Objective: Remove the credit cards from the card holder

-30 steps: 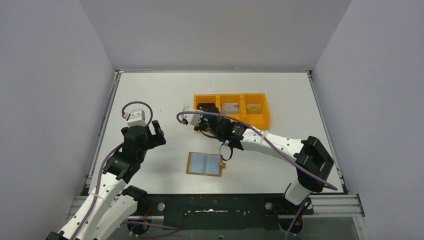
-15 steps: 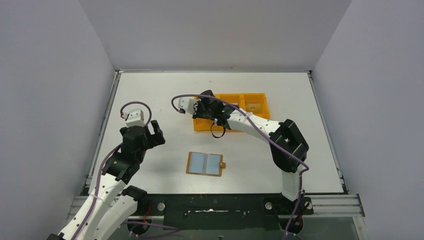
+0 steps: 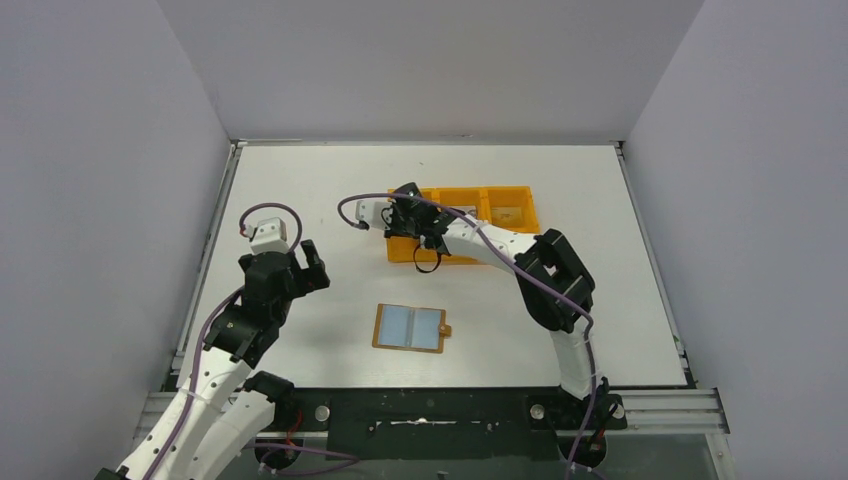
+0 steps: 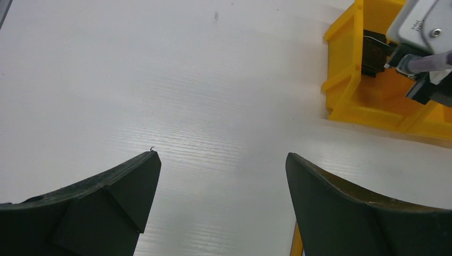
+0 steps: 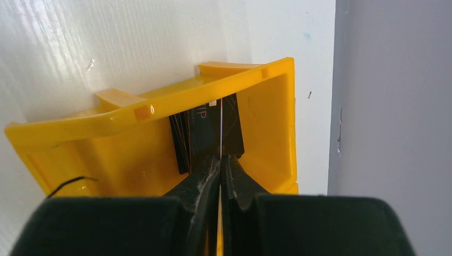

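Your right claw (image 5: 220, 160) is pressed together on a thin credit card (image 5: 220, 128). Its wrist camera sees the card edge-on, as a pale vertical line rising from between the two black fingers (image 5: 205, 178). Claw and card sit over an end compartment of the orange tray (image 5: 160, 109), the leftmost of its three in the overhead view. Inside that compartment a small stack of dark cards (image 5: 192, 133) stands on edge against the tray's wall. The pinched card is right in front of them, and from this angle you cannot tell whether it touches them or the tray floor. Seen from above, the right arm stretches from its base at the near right across the table (image 3: 300, 180) to the tray, which lies toward the far side, right of centre. The right-hand compartment holds one pale flat thing (image 3: 508, 214), probably another card, though it is too small to be sure. The card holder (image 3: 410, 328) lies opened flat on the table near the front edge, well apart from the tray. It has a tan border around two grey-blue panels and a small tab at its right side. Your left claw (image 4: 222, 156) hangs above the table on the left, fingers spread wide and gripping nothing, well away from both the card holder and the tray.
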Robot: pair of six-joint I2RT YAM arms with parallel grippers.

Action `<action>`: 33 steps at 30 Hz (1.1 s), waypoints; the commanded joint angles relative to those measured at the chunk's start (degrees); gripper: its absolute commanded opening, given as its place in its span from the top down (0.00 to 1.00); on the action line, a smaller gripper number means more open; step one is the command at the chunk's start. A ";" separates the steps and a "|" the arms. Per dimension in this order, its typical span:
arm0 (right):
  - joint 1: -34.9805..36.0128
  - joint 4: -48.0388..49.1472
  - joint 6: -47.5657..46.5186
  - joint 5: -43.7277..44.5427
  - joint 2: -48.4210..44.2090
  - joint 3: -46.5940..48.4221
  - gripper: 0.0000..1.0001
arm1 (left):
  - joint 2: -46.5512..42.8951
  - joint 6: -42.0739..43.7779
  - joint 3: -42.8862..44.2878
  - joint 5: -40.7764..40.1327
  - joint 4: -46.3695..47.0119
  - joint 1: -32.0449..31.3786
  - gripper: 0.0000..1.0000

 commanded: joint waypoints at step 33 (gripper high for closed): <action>-3.68 2.98 1.08 -2.52 5.75 5.19 0.70 | 0.62 0.43 0.90 2.11 3.74 0.97 0.10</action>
